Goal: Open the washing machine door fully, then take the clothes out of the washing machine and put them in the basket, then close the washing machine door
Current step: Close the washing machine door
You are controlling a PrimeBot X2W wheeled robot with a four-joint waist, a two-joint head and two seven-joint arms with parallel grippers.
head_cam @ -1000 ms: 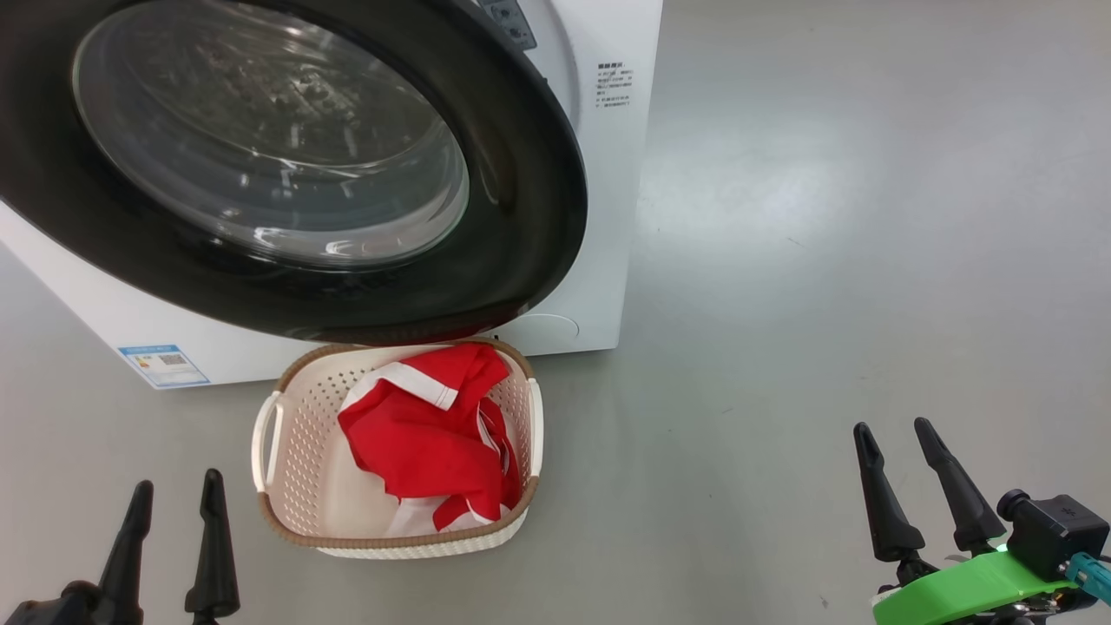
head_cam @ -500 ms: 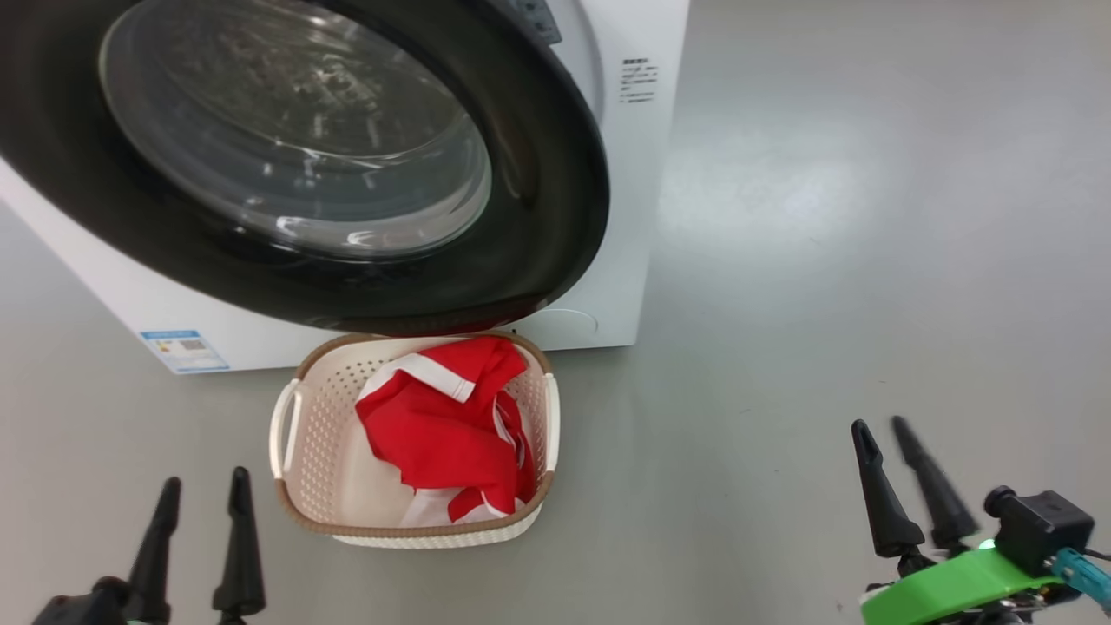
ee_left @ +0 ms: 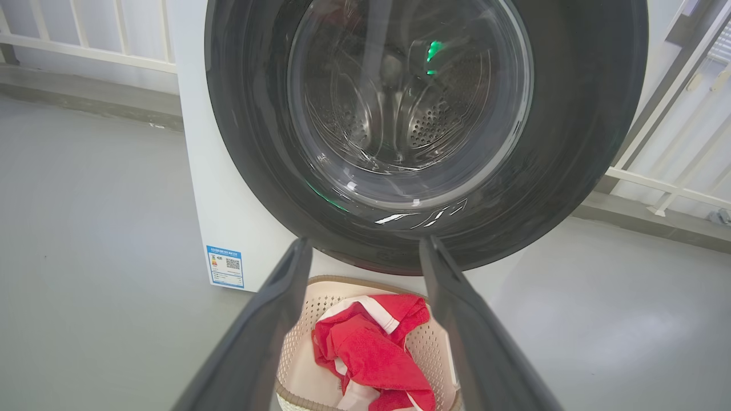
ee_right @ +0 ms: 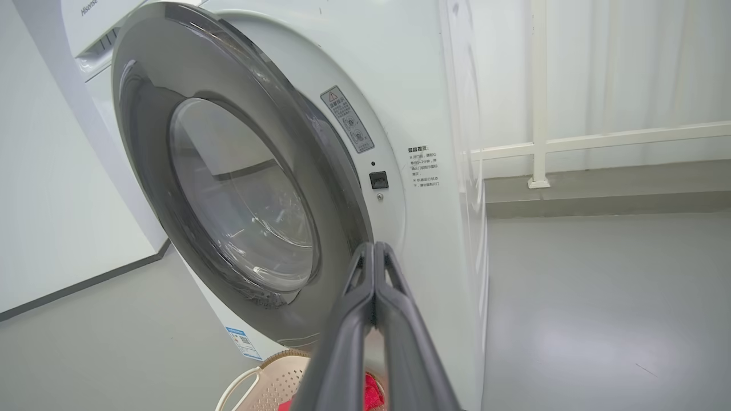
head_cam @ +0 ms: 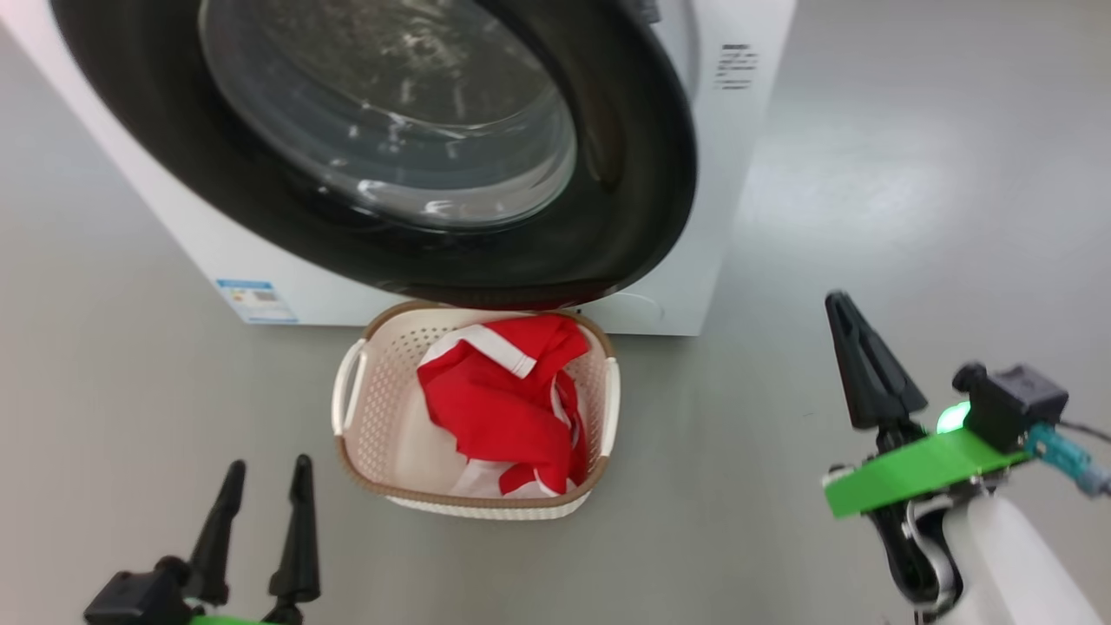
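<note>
Holding nothing, my left gripper (head_cam: pixel 268 469) stands spread wide just short of the basket (head_cam: pixel 347 460); my right gripper (head_cam: pixel 839 304), jaws pressed together, is empty above bare floor (head_cam: pixel 911 174); the clothes (head_cam: pixel 503 408) lie in the basket; beyond, the washing machine door (head_cam: pixel 642 174) hangs ajar over the basket's far rim; open floor runs right of the washing machine (head_cam: pixel 720 217).

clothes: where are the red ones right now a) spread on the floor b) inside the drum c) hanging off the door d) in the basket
d: the red clothes lie bunched inside the basket, which sits on the floor in front of the washer.
</note>
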